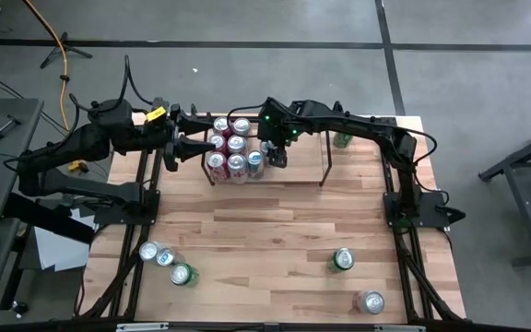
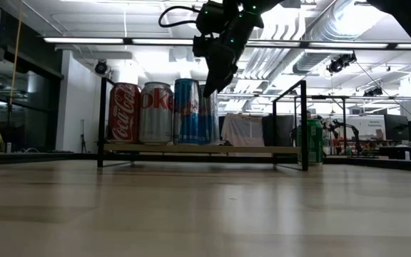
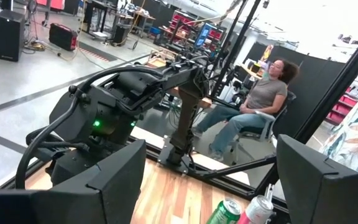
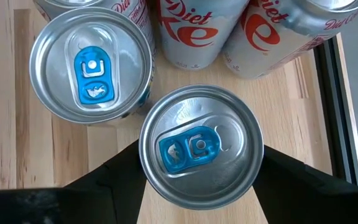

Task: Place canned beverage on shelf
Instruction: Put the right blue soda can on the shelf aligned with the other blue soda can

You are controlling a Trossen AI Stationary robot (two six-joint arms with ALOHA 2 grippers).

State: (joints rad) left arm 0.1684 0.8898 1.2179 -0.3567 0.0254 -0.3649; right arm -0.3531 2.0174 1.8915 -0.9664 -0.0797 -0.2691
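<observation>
Right wrist view: round aluminium can top.

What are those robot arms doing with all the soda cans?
The right gripper is over the shelf, its fingers on either side of a blue-tabbed can that stands beside the other cans there. Whether it is squeezing the can cannot be told. The left gripper waits at the shelf's left end, open and holding nothing. More cans still stand on the table, waiting their turn.
</observation>
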